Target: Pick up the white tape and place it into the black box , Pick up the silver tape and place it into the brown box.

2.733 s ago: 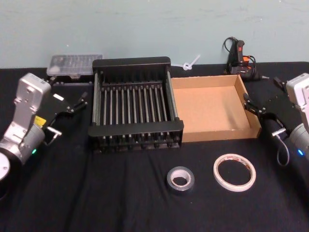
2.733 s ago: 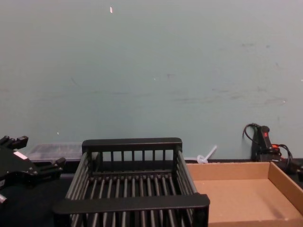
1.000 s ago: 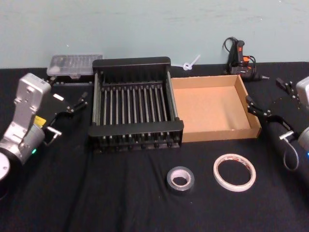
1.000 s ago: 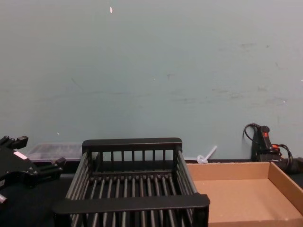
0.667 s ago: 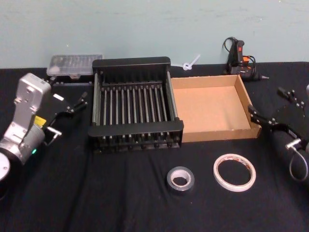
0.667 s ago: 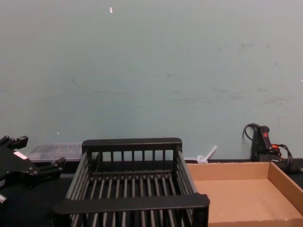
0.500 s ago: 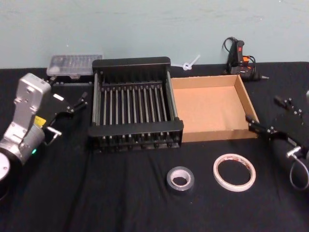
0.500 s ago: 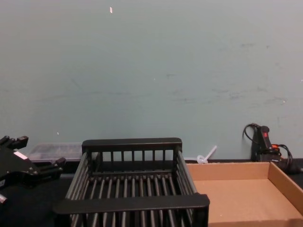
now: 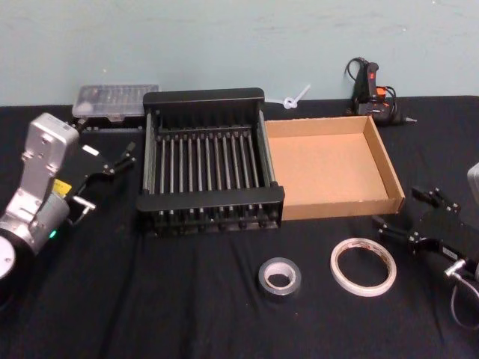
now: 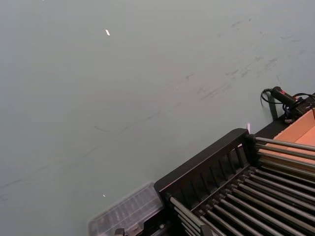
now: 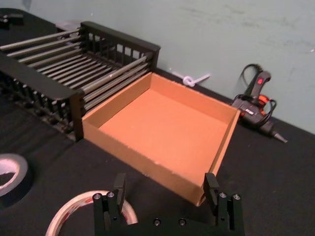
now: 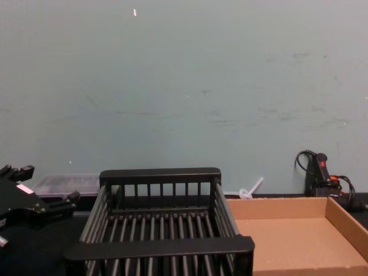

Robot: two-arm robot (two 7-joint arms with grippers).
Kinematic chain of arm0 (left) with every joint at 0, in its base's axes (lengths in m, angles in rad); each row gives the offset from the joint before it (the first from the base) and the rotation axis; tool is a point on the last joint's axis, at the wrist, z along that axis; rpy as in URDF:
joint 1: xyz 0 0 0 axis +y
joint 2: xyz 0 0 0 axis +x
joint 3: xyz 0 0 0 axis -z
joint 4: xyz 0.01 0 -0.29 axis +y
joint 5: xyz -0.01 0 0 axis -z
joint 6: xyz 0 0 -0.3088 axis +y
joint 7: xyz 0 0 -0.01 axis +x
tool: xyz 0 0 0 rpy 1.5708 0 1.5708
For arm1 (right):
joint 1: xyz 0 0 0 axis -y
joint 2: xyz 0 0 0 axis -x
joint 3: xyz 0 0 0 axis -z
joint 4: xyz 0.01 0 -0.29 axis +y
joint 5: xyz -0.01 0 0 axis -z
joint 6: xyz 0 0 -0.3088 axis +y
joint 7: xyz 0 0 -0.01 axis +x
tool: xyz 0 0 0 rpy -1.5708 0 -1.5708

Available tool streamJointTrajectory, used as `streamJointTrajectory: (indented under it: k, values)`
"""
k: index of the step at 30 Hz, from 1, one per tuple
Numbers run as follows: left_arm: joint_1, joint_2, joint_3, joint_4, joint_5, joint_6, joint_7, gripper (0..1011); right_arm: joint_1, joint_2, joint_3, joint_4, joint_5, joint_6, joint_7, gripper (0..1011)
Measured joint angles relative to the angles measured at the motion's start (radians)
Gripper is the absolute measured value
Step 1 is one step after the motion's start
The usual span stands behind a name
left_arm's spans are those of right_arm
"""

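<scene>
White tape (image 9: pixel 364 266) flat on the table, just left of the wide-spread right gripper (image 9: pixel 404 217); untouched.

The white tape (image 9: pixel 363 266) has red marks. Beside it, the silver tape (image 9: pixel 279 277) is dark grey. The black box (image 9: pixel 209 164) has bars.

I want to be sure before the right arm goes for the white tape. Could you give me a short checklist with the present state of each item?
1. Right gripper open: ok.
2. White tape lying flat on the table, free on top: ok.
3. Right gripper aligned over the white tape: not ok, it is beside the roll's right edge.
4. Silver tape apart from the white tape: ok.
5. Black box empty: ok.
6. Left gripper parked left of the black box: ok.
</scene>
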Motion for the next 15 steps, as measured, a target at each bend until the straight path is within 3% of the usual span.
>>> streamJointTrajectory:
  k: [15]
  values:
    - [0.000,0.000,0.000,0.000,0.000,0.000,0.000,1001,-0.014,-0.022,0.011,0.018,0.026,0.082,0.079,1002]
